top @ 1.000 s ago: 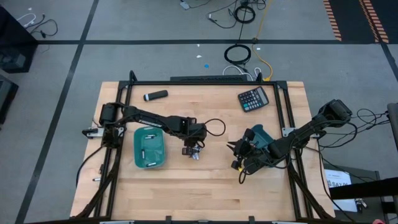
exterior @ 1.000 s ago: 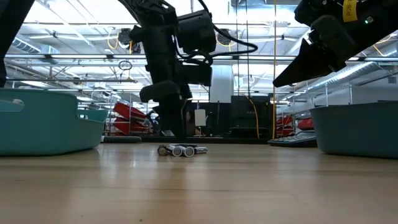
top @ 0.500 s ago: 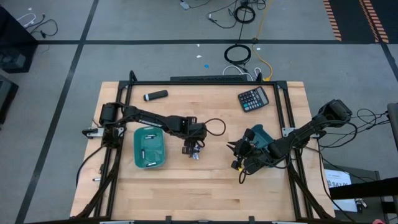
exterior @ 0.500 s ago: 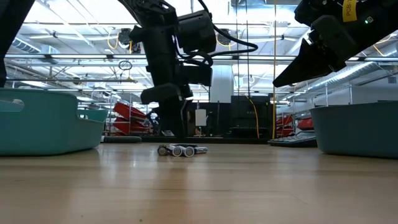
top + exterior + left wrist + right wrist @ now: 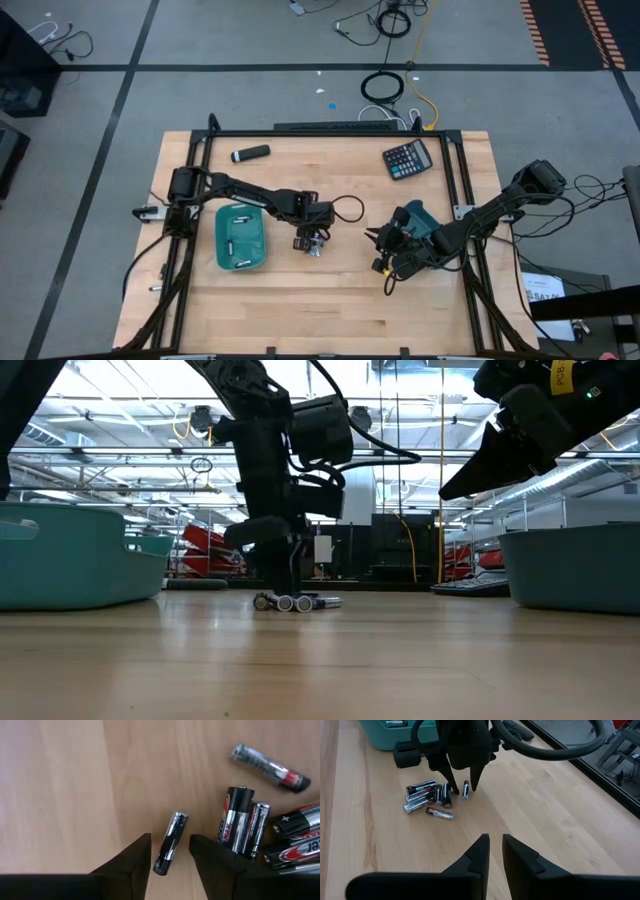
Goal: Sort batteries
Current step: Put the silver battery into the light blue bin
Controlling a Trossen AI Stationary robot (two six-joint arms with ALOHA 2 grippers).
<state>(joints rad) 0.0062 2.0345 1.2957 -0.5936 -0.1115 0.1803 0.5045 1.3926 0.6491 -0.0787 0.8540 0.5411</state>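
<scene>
Left gripper (image 5: 170,852) straddles one battery (image 5: 170,842) with fingers parted, nothing yet held; several batteries lie in the teal bin (image 5: 222,262), while a small pile (image 5: 427,795) waits on the table (image 5: 300,310).

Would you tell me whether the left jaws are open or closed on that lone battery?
Open: the left gripper straddles the lone battery, with gaps visible either side.

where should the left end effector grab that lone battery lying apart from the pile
Grip the lone battery across its middle, coming straight down. It lies flat on the table, clear of the pile, and the left end effector already straddles it with fingers on both long sides.
</scene>
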